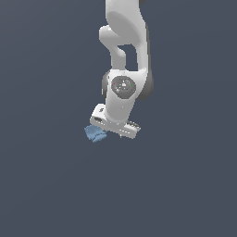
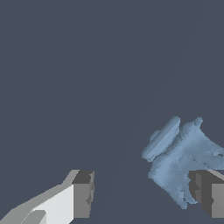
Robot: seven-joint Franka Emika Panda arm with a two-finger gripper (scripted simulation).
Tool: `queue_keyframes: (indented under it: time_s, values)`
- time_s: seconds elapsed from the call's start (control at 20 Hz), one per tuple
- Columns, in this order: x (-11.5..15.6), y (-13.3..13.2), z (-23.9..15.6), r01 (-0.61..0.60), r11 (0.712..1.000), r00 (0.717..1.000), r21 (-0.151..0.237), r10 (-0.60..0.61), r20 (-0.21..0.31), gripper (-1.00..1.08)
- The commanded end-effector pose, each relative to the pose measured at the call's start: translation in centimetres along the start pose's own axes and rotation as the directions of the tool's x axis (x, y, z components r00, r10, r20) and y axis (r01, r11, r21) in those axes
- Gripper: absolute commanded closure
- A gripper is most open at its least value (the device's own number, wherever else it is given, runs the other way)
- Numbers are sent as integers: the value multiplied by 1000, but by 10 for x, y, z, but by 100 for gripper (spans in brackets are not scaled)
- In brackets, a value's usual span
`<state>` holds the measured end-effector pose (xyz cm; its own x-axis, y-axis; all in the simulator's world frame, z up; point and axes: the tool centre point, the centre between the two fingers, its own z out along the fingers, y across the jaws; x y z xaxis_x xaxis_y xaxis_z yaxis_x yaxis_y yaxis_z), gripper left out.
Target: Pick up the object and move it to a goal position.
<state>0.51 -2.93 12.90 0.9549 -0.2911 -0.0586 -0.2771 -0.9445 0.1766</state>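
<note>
**Centre the grip before closing**

The gripper point(image 2: 142, 197) hangs with its fingers spread wide. The blue lumpy object point(image 2: 181, 159) lies on the floor, not centred: one finger point(image 2: 210, 197) overlaps its edge. The arm should likely shift toward the object until it sits between both fingers, then close.

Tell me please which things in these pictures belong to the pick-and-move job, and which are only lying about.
Belongs to the job:
- the light-blue lumpy object, on the floor
- the gripper, open; one finger is in front of the object's edge, so the object is not centred between the fingers

Only lying about:
- nothing; only the plain dark floor is seen
</note>
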Motion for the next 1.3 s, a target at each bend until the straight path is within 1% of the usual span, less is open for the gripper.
queue_keyframes:
  time_s: [0.0,0.15,0.3,0.45,0.6,0.8,1.0,1.25]
  values:
    - [1,4,10,-51,998,999,-39,51,10,-60]
    - [2,9,21,-109,990,994,-88,111,15,-60]
    - [3,14,31,-166,976,985,-138,170,13,-60]
    - [4,20,41,-223,956,974,-189,227,2,-60]
    - [5,25,49,-278,930,959,-239,282,-17,-60]
    - [7,33,59,-350,886,935,-303,351,-55,-60]
    - [9,41,68,-420,832,905,-361,411,-107,-60]
    - [12,51,75,-497,762,866,-415,467,-180,-60]
